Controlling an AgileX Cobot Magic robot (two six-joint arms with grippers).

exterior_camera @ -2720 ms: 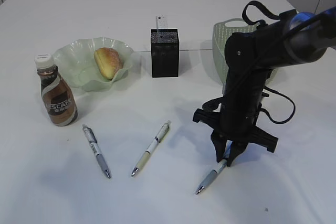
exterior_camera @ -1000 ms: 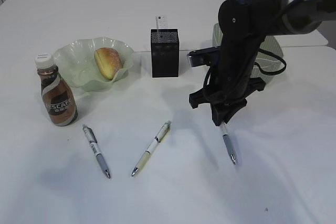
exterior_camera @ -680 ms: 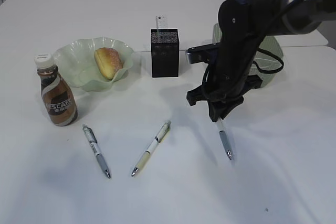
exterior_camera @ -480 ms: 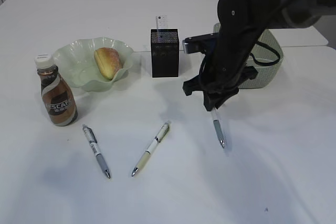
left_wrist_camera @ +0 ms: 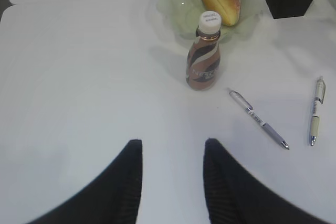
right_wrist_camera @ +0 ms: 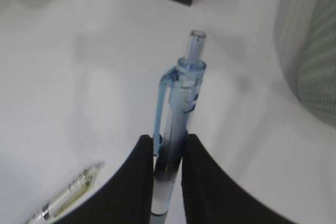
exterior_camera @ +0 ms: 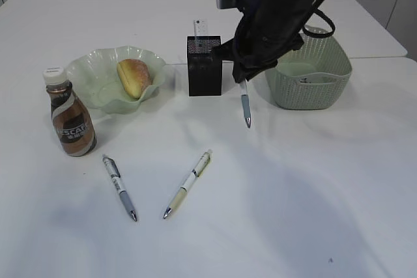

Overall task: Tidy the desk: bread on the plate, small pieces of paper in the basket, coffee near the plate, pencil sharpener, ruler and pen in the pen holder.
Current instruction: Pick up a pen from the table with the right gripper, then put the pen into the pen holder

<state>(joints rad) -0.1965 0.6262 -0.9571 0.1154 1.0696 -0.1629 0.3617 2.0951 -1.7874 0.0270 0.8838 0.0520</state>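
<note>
My right gripper (exterior_camera: 243, 80) is shut on a clear blue pen (exterior_camera: 245, 107), which hangs tip down above the desk (exterior_camera: 293, 193), just right of the black mesh pen holder (exterior_camera: 204, 66). In the right wrist view the pen (right_wrist_camera: 184, 93) sits between the fingers (right_wrist_camera: 202, 182). The clear ruler (exterior_camera: 200, 28) stands in the holder. The bread (exterior_camera: 133, 77) lies on the green plate (exterior_camera: 91, 73), and the coffee (exterior_camera: 70, 116) stands in front of it. My left gripper (left_wrist_camera: 172, 145) is open over bare desk. No pencil sharpener shows.
The green basket (exterior_camera: 309, 69) stands right of the holder, with something pale inside. Two more pens (exterior_camera: 120, 187) (exterior_camera: 188, 183) lie on the desk in front. The left wrist view shows the coffee (left_wrist_camera: 205, 61) and these pens (left_wrist_camera: 258, 119) (left_wrist_camera: 316, 111).
The right gripper has lifted the pen off the desk and carried it up and left, from in front of the basket to beside the pen holder. The basket is now uncovered.
</note>
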